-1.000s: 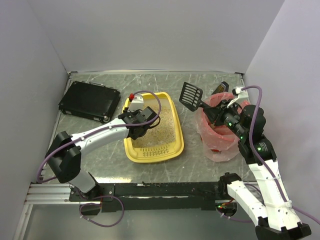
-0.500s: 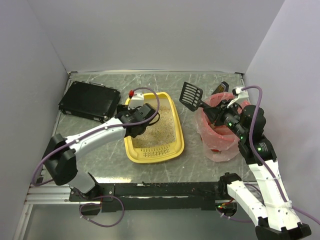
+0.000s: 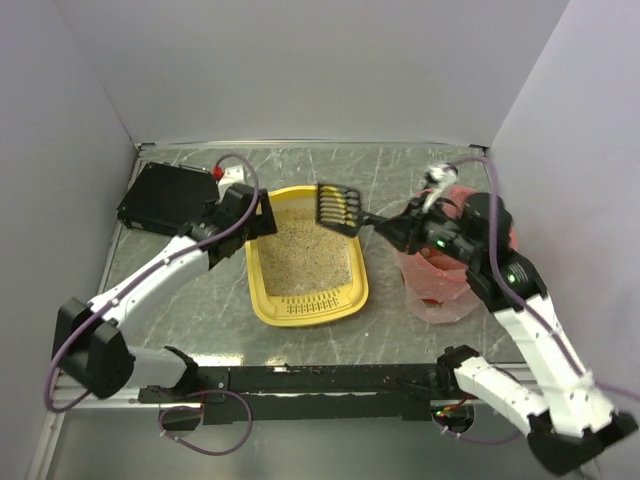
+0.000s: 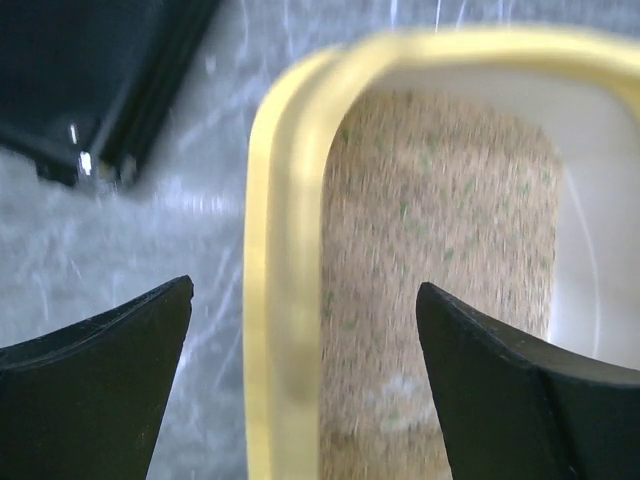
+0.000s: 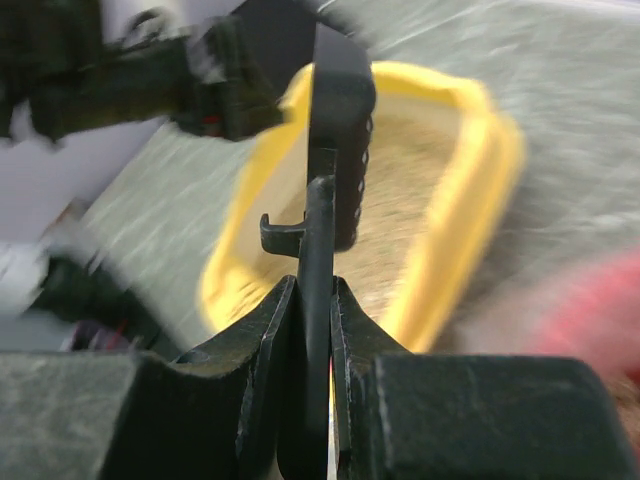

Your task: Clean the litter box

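On the table, about the middle, sits the litter box, yellow with beige litter spread inside. Left gripper hangs over its far left rim, jaws spread wide with nothing in them, just that rim showing below. It isn't touching. Right gripper is clamped tight on the handle of a black slotted scoop, whose head hovers over the litter's far right corner. Pink-red bin stands just right of the litter box, and a black case lies far left.
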Motion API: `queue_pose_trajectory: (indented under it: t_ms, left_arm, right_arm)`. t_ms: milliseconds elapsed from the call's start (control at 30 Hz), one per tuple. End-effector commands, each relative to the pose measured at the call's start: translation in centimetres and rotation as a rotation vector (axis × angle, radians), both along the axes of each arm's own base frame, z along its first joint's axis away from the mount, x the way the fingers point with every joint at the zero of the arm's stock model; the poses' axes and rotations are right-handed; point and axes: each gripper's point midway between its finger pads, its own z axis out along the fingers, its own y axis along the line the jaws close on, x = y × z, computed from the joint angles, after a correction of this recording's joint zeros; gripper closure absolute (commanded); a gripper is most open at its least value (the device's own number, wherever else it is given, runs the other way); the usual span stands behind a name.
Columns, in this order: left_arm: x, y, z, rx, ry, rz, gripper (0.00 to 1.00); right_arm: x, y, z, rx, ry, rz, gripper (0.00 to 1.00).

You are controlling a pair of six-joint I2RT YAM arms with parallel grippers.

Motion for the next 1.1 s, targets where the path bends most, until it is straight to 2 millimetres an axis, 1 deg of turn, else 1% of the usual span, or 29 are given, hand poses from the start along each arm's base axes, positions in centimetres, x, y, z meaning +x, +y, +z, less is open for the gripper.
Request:
queue_pose_trajectory:
  t_ms: [0, 33, 67, 100, 133, 167, 200, 233, 267, 300, 333, 367, 433, 467, 533, 567, 633, 667, 733, 767, 800, 833, 867, 933, 1000, 1033, 1067]
  left_arm:
    - [-2.9, 1.1, 1.2, -0.201, -0.015, 0.021, 0.03]
    - [-3.4, 1.0, 1.2, -0.245, -0.015, 0.003, 0.03]
    - [-4.2, 1.6, 0.3, -0.255, -0.006, 0.011, 0.03]
    - [-4.7, 2.3, 1.5, -0.289, -0.048, 0.028, 0.03]
    - [-5.1, 2.6, 1.6, -0.295, -0.057, 0.028, 0.03]
    - [-5.7, 2.9, 1.0, -0.294, -0.052, 0.032, 0.03]
    - [-6.2, 3.3, 1.7, -0.312, -0.076, 0.038, 0.03]
    - [-6.4, 3.4, 1.8, -0.319, -0.080, 0.036, 0.03]
    - [-6.6, 3.6, 1.8, -0.321, -0.079, 0.037, 0.03]
    - [-6.7, 3.7, 2.0, -0.323, -0.085, 0.034, 0.03]
    - [-6.7, 3.7, 2.0, -0.318, -0.082, 0.030, 0.03]
    - [-6.8, 3.6, 2.1, -0.320, -0.081, 0.023, 0.03]
    - [-6.6, 3.5, 1.6, -0.316, -0.060, 0.020, 0.03]
    - [-6.6, 3.2, 0.7, -0.312, -0.033, 0.012, 0.03]
    - [-6.4, 3.1, 0.1, -0.320, -0.013, 0.021, 0.03]
    - [-6.3, 2.9, -0.8, -0.324, 0.013, 0.021, 0.03]
    - [-6.2, 2.7, -1.3, -0.348, 0.035, 0.016, 0.03]
    - [-6.3, 2.4, -2.0, -0.354, 0.052, 0.005, 0.03]
    - [-6.0, 1.8, -2.2, -0.389, 0.044, -0.028, 0.03]
    - [-6.0, 1.7, -2.8, -0.399, 0.055, -0.027, 0.03]
    - [-6.2, 1.1, -2.9, -0.418, 0.066, -0.052, 0.03]
    - [-6.2, 0.8, -3.2, -0.428, 0.070, -0.062, 0.03]
    - [-6.2, 0.6, -3.5, -0.432, 0.084, -0.067, 0.03]
    - [-6.2, 0.7, -3.8, -0.430, 0.099, -0.060, 0.03]
    - [-6.3, 0.7, -4.2, -0.428, 0.108, -0.057, 0.03]
    - [-6.3, 0.8, -4.3, -0.428, 0.109, -0.055, 0.03]
    - [-6.3, 0.8, -4.4, -0.427, 0.107, -0.055, 0.03]
  right_arm:
    - [-0.6, 3.7, 0.0, -0.105, 0.100, 0.120, 1.00]
    - [0.3, 4.5, -1.6, -0.137, 0.174, 0.126, 1.00]
    - [0.0, 4.5, -1.8, -0.169, 0.218, 0.123, 1.00]
    - [-0.4, 5.2, -2.4, -0.206, 0.251, 0.131, 1.00]
    - [0.6, 5.1, -2.9, -0.274, 0.268, 0.090, 1.00]
    - [0.4, 5.2, -3.7, -0.345, 0.268, 0.112, 1.00]
    - [-0.9, 5.4, -5.2, -0.428, 0.308, 0.148, 1.00]
    - [-0.6, 5.8, -6.4, -0.497, 0.322, 0.161, 1.00]
    - [-0.7, 5.9, -7.3, -0.568, 0.307, 0.203, 1.00]
    - [-1.3, 6.0, -8.3, -0.624, 0.331, 0.238, 1.00]
    - [-1.6, 7.1, -9.8, -0.698, 0.323, 0.316, 1.00]
    - [-1.7, 7.6, -10.5, -0.726, 0.312, 0.356, 1.00]
    - [-1.6, 8.6, -11.2, -0.782, 0.263, 0.454, 1.00]
    - [-1.0, 8.7, -11.1, -0.807, 0.215, 0.466, 1.00]
    - [-0.1, 9.3, -10.5, -0.799, 0.143, 0.475, 1.00]
    - [0.2, 9.2, -10.2, -0.812, 0.121, 0.473, 1.00]
    - [1.4, 8.4, -9.7, -0.847, 0.112, 0.402, 1.00]
    - [2.2, 8.0, -9.5, -0.853, 0.117, 0.351, 1.00]
    - [3.0, 7.7, -9.8, -0.880, 0.119, 0.312, 1.00]
    - [2.7, 7.6, -10.1, -0.900, 0.123, 0.351, 1.00]
    - [2.0, 8.1, -10.6, -0.896, 0.133, 0.421, 1.00]
    - [0.5, 9.6, -10.5, -0.833, 0.138, 0.535, 1.00]
    - [0.0, 10.2, -10.3, -0.815, 0.109, 0.607, 1.00]
    - [-1.1, 11.2, -9.5, -0.752, 0.058, 0.698, 1.00]
    - [-1.6, 11.8, -8.8, -0.736, -0.004, 0.778, 1.00]
    - [-2.4, 12.3, -8.7, -0.712, -0.009, 0.836, 1.00]
    - [-2.8, 12.3, -9.6, -0.739, 0.009, 0.889, 1.00]
